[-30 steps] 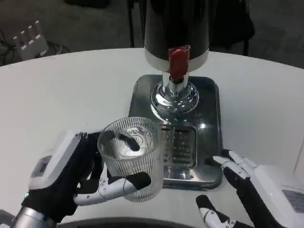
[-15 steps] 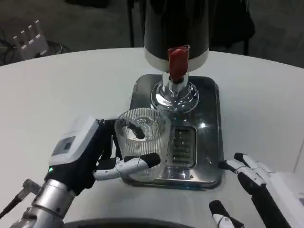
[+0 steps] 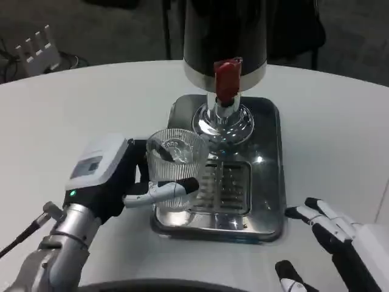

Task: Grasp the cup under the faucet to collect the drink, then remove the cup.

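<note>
A clear ribbed cup (image 3: pixel 176 165) stands upright over the left part of the steel drip tray (image 3: pixel 267 201), in front and to the left of the faucet. My left hand (image 3: pixel 112 179) grips it from the left, with fingers wrapped round its front and back. The dispenser's black body carries a red tap lever (image 3: pixel 228 78) above the chrome faucet base (image 3: pixel 222 121). My right hand (image 3: pixel 331 240) hovers at the lower right, off the tray's corner, fingers spread and holding nothing. The cup looks empty.
The slotted grate (image 3: pixel 228 185) lies in the tray's middle, right of the cup. The round white table (image 3: pixel 73 115) extends left and right. A white object (image 3: pixel 39 48) sits on the floor at the far left, beyond the table edge.
My left hand has carried the cup forward and up the picture, from the tray's front-left corner onto its left side. My right hand has stayed about where it was at the lower right.
</note>
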